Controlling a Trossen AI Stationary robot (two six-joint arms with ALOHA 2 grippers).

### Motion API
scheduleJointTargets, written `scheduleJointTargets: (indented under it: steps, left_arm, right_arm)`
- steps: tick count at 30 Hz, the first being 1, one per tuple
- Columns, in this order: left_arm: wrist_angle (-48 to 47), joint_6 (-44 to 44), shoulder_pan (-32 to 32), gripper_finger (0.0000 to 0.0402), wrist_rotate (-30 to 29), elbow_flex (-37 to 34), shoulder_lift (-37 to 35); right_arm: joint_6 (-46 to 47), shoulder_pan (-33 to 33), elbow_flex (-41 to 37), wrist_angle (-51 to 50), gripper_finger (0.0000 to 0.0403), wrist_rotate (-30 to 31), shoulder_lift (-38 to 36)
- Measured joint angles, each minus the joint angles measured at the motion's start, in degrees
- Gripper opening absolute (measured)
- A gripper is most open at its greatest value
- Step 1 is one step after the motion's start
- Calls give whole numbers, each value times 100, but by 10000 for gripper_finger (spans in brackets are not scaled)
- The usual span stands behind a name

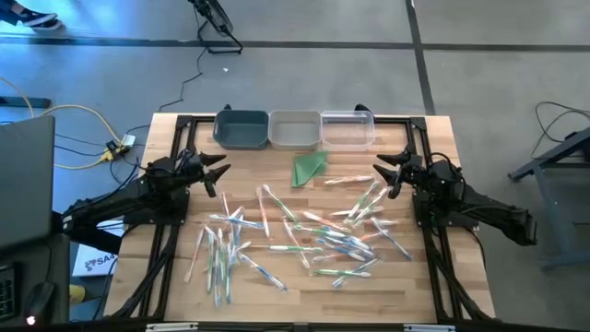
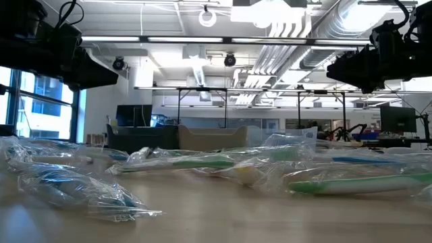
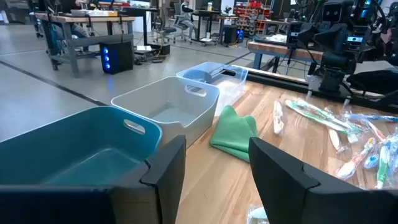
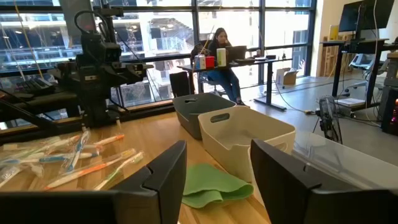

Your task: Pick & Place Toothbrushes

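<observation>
Several toothbrushes point(image 1: 309, 235) in clear wrappers lie scattered flat over the middle of the wooden table; the low view shows them close up point(image 2: 202, 165). My left gripper point(image 1: 218, 171) hovers open above the table's left side, pointing toward the right. My right gripper point(image 1: 384, 171) hovers open at the right side, pointing left. Neither has anything between its fingers: the left wrist view point(image 3: 214, 171) and the right wrist view point(image 4: 217, 171) show empty gaps.
Three bins stand in a row at the far edge: a teal one point(image 1: 241, 128), a beige one point(image 1: 295, 129) and a clear one point(image 1: 348, 128). A folded green cloth point(image 1: 309, 168) lies flat just in front of them. A person sits at a desk beyond the table point(image 4: 222, 53).
</observation>
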Motion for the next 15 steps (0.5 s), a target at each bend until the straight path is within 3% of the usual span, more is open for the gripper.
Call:
scheduleJointTargets:
  steps: [15]
  left_arm:
    - [2,0,109,171,-3,0,-5]
  right_arm:
    - [0,2,-1,0,172,-1,0]
